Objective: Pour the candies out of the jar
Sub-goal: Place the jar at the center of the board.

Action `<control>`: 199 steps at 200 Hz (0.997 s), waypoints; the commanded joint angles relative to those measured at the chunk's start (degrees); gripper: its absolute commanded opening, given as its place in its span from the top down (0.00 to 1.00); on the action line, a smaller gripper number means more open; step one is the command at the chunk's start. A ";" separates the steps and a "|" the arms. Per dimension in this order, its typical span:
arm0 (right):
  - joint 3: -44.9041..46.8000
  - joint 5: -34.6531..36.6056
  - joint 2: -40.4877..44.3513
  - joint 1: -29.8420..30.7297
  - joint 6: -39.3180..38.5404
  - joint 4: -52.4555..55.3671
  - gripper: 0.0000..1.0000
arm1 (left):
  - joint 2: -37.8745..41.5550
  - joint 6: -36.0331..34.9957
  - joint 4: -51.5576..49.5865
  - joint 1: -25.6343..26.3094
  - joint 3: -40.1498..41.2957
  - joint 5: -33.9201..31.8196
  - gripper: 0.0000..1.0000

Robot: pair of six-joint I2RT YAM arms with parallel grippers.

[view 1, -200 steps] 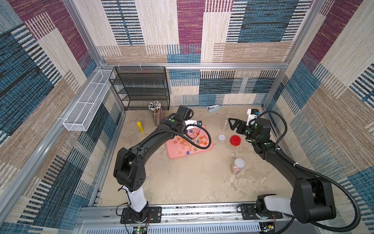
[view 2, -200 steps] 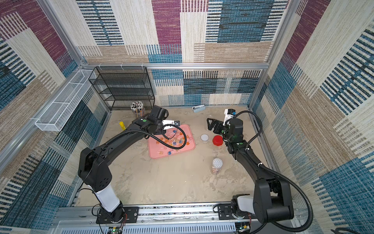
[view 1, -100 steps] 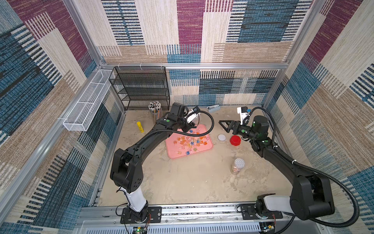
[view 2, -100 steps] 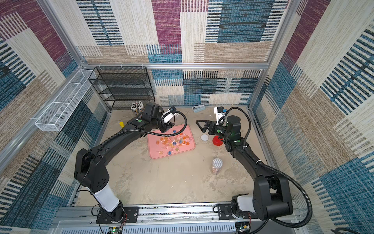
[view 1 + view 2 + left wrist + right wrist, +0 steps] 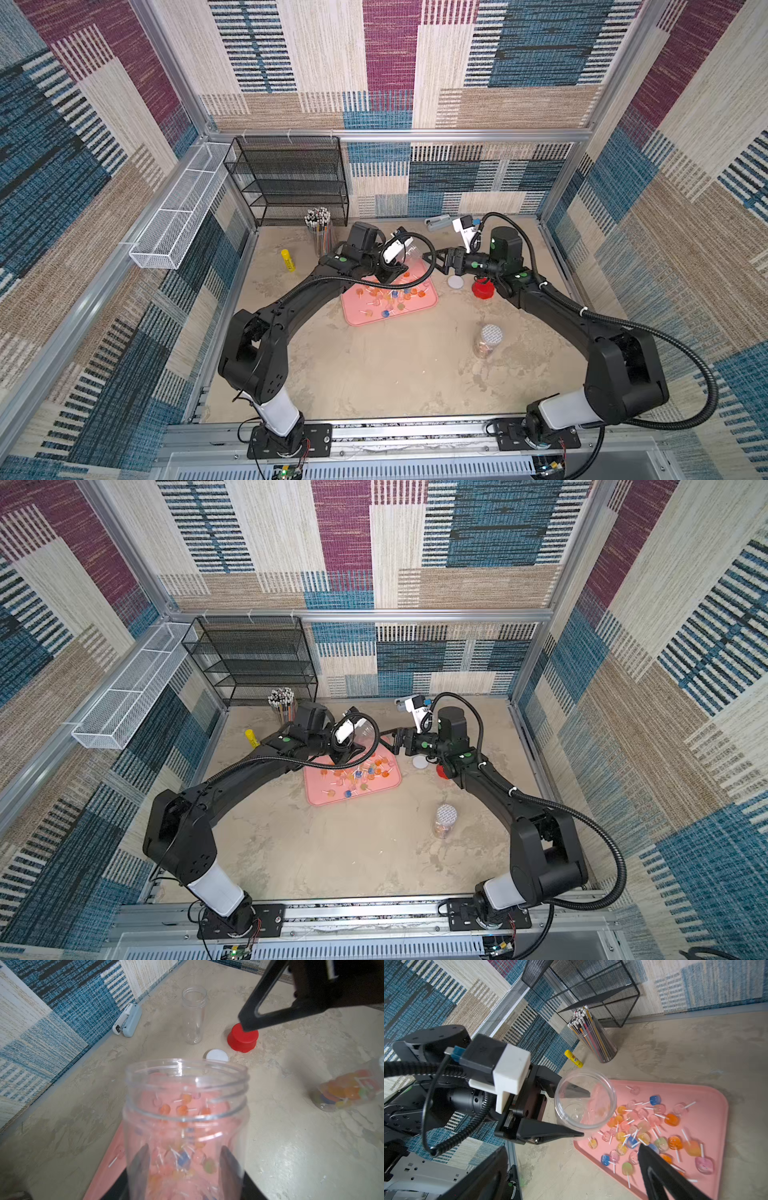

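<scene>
So the left hand (image 5: 578,1114) is clamped on the clear jar (image 5: 584,1101), one finger on each side, tipped over with its mouth out past the back corner of the pink tray (image 5: 708,1109). The jar looks empty. The candies (image 5: 643,1126) are scattered loose across the tray, sticks pointing every which way.

The right hand (image 5: 432,259) hangs spread wide with nothing in it, just off the jar's mouth and not touching it. From the left wrist, one of its fingers (image 5: 259,1007) cuts across the red cap (image 5: 242,1041). Next to the cap on the tabletop (image 5: 395,374) there's a white lid (image 5: 217,1056), a skinny empty bottle (image 5: 194,1014) and a stapler (image 5: 127,1020) by the wall. A second jar (image 5: 489,340), still full, stands nearer the front. The pencil cup (image 5: 593,1036), glue stick (image 5: 573,1058) and mesh shelf (image 5: 291,183) sit back left. In both top views the left arm's cable (image 5: 415,282) loops over the tray's back edge.

Compared with a second ago, the right hand has slid in from the cap side toward the jar.
</scene>
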State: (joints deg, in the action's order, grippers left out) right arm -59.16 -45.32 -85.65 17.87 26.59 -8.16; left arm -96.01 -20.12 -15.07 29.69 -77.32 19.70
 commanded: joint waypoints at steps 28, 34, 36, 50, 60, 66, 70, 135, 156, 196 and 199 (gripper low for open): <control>-3.14 -0.26 -4.69 2.23 2.97 -3.39 0.00 | 1.43 -0.81 2.63 1.48 1.33 0.62 1.00; -3.37 -0.42 -5.32 2.42 3.34 -3.80 0.00 | 1.52 -0.89 2.59 1.60 1.40 0.48 1.00; -3.41 -0.46 -5.43 2.50 3.44 -3.84 0.00 | 1.63 -0.95 2.59 1.66 1.45 0.46 1.00; -3.77 -0.80 -6.38 3.07 4.15 -4.47 0.00 | 1.82 -1.28 2.60 1.95 1.70 0.10 1.00; -4.01 -1.13 -6.98 3.56 4.43 -4.75 0.00 | 1.98 -1.54 2.68 2.19 1.80 -0.44 1.00; -4.21 -1.17 -7.31 3.89 4.44 -4.71 0.00 | 2.05 -1.82 2.56 2.29 1.91 -0.75 1.00; -4.38 -1.25 -7.50 4.07 4.48 -4.68 0.01 | 2.05 -1.88 2.59 2.34 1.91 -0.99 1.00; -4.82 -1.18 -8.83 4.98 4.96 -4.93 0.16 | 2.19 -2.80 1.78 3.16 1.66 -2.72 1.00; -4.57 -1.26 -8.82 4.98 5.14 -5.48 0.26 | 2.41 -3.00 1.71 3.27 1.71 -3.18 1.00; -4.22 -1.26 -8.53 4.98 5.05 -5.99 0.41 | 2.87 -3.17 1.47 3.44 1.82 -3.27 0.98; -4.21 -1.26 -8.52 4.98 5.01 -6.05 0.42 | 2.85 -3.29 1.46 3.44 1.81 -3.27 0.96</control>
State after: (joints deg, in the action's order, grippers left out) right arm -63.37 -46.09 -94.48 22.74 31.42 -11.40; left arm -93.65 -22.52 -13.98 33.01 -75.48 16.29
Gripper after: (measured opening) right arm 0.612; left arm 0.529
